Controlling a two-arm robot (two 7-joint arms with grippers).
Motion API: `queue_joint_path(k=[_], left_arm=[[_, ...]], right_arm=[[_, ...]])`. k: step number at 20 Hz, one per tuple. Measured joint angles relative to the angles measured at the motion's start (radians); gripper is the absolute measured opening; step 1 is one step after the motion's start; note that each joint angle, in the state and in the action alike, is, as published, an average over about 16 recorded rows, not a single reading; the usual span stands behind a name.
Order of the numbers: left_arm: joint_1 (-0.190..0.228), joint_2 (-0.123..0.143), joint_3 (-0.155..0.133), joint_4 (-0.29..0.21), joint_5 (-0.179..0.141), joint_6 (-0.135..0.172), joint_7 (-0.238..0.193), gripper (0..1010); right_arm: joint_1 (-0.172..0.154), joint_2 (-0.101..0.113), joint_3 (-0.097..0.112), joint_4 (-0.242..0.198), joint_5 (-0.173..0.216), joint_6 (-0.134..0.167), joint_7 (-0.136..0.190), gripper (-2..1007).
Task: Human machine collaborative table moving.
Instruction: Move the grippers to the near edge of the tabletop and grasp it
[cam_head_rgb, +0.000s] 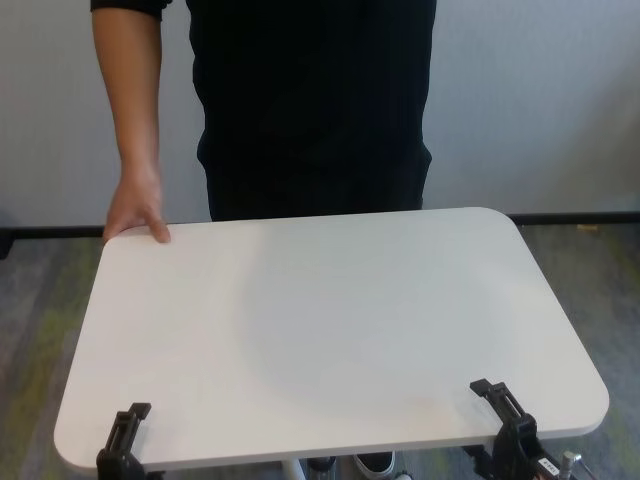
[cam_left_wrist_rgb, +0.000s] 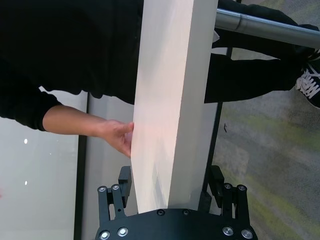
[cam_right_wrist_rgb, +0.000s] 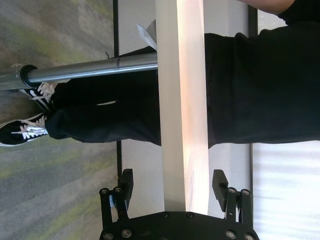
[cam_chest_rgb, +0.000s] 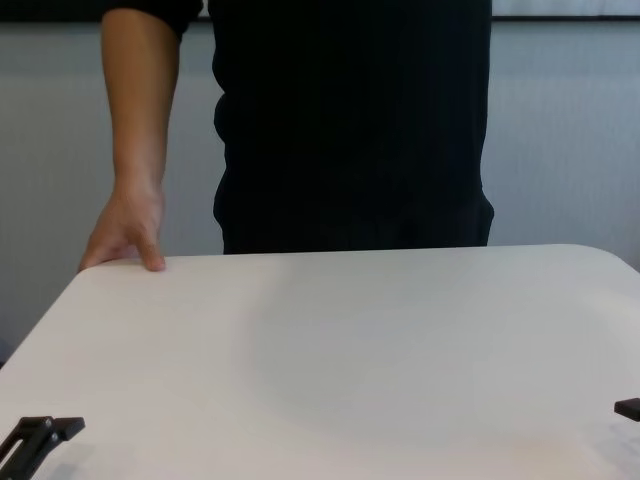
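A pale wall with a dark baseboard and grey-green carpet form the background; the table, a broad white top on a grey metal pole, fills the foreground between robot and person. At the table's far left corner, the human's hand rests with thumb on top and fingers curled over the edge. At the near left corner, the left gripper straddles the tabletop edge, its fingers spread to either side of the board with a visible gap, not yet pinching it. Behind the table's far edge stands the human, in black. At the near right corner, the right gripper likewise brackets the edge, fingers parted and clear of the board. The top appears stiff, smooth and probably slippery, likely moderately heavy for such small fingers; firm pinches on the thin edge near both near corners seem the sensible holds.
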Motion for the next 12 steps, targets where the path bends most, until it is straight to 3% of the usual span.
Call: queue_joint_path(k=[12], left_arm=[[0.0, 0.0, 0.0, 0.0, 0.0, 0.0, 0.0, 1000]], right_arm=[[-0.003, -0.001, 0.014, -0.003, 0.035, -0.026, -0.019, 1001]])
